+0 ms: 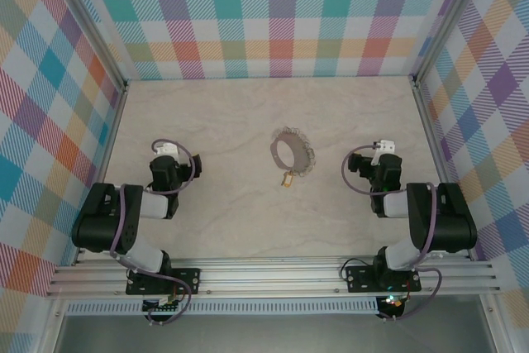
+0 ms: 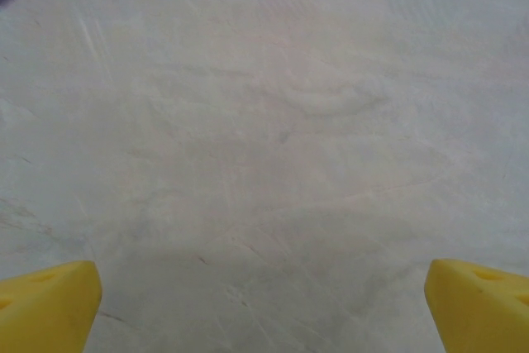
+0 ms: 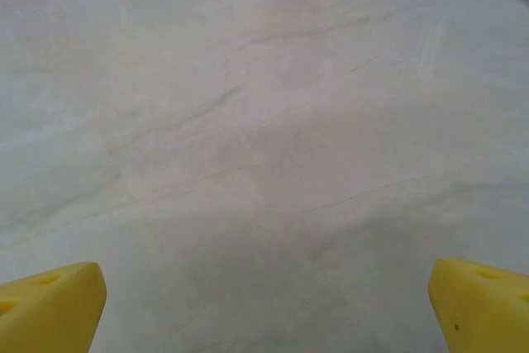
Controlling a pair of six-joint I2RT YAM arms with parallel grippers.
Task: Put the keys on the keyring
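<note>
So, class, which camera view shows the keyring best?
Top external: the keyring lies whole, an open loop on the table, the key by its near edge. Both wrist views face plain table surface.

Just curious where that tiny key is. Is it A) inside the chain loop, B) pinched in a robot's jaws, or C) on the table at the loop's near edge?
C: the key lies on the table just outside the near edge of the keyring, held by nothing.
</note>
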